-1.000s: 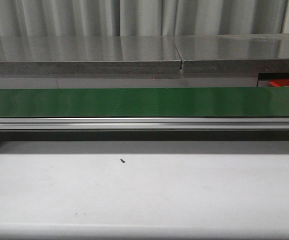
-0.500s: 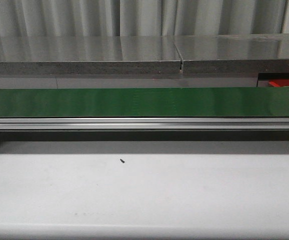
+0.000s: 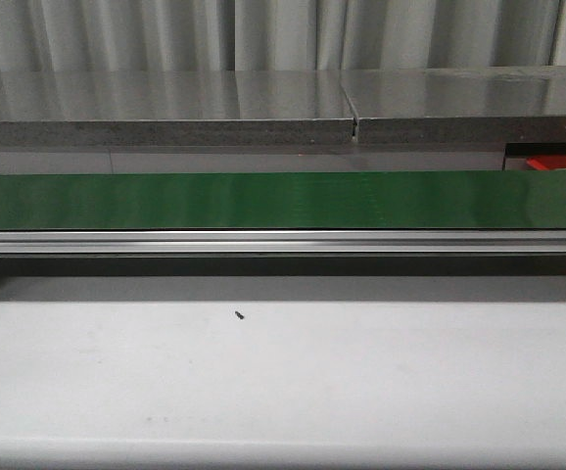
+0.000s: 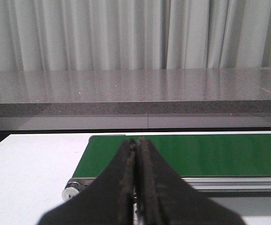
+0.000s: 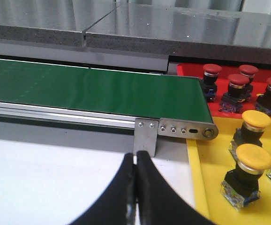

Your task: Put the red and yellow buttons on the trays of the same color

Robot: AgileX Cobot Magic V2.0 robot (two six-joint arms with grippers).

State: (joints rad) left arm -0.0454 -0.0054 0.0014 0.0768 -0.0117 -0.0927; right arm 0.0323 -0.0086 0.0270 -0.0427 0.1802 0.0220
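In the right wrist view, several red buttons (image 5: 238,80) stand on the red tray (image 5: 191,71) past the belt's end. Two yellow buttons (image 5: 253,158) stand upright on the yellow tray (image 5: 206,173) beside it. My right gripper (image 5: 136,157) is shut on nothing, over the white table just short of the belt's end bracket and to the side of the yellow tray. My left gripper (image 4: 136,140) is also shut and empty, pointing at the other end of the green belt (image 4: 210,154). Neither gripper shows in the front view, where only a sliver of the red tray (image 3: 557,162) appears.
The green conveyor belt (image 3: 283,201) runs across the table with nothing on it. A grey stone ledge (image 3: 165,108) and curtains lie behind it. A small dark speck (image 3: 238,315) sits on the white table. The belt's metal end bracket (image 5: 145,136) stands close to my right fingertips.
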